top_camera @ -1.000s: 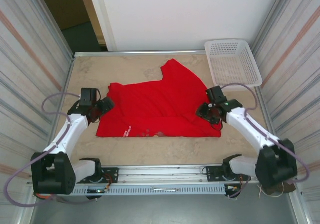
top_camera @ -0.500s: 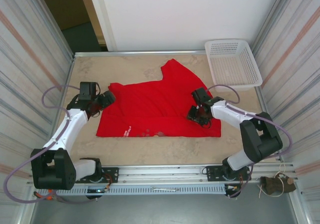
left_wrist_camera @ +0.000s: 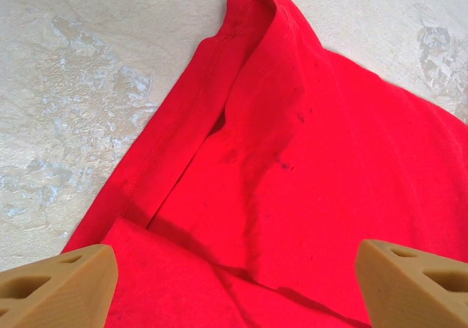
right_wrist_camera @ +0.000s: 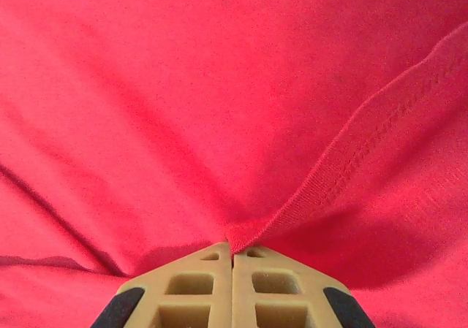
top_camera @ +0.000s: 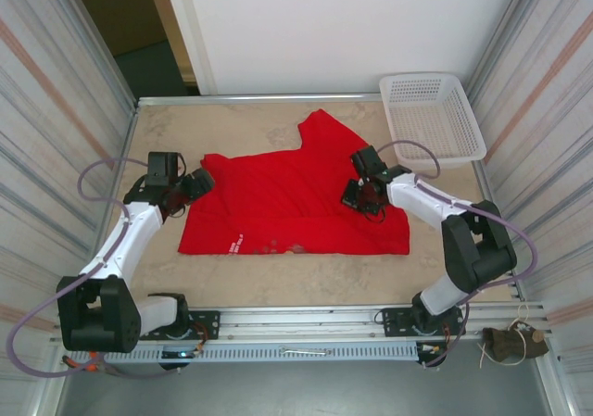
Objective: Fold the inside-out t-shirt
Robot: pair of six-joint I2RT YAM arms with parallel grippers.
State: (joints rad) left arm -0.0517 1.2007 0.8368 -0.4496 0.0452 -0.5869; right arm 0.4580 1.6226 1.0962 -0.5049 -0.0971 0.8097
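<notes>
Ahead of the left gripper (top_camera: 192,190) lie only the flat red t-shirt (top_camera: 287,203) and bare table (top_camera: 232,124), leaving free passage; the corrugated side wall (top_camera: 56,129) stands behind it. Behind the right gripper (top_camera: 358,196), the white mesh basket (top_camera: 431,115) blocks the far corner, with bare table between them.

We see a table (top_camera: 250,124) with a pale, sandy top that looks like stone with light patches. Behind it stands a plain white wall (top_camera: 352,27). There is a left side wall (top_camera: 56,110) and a right side wall (top_camera: 547,92), both with grey stripes. At the back left is a dark doorway (top_camera: 153,64). A metal rail (top_camera: 296,328) runs along the near edge. The light is soft.
</notes>
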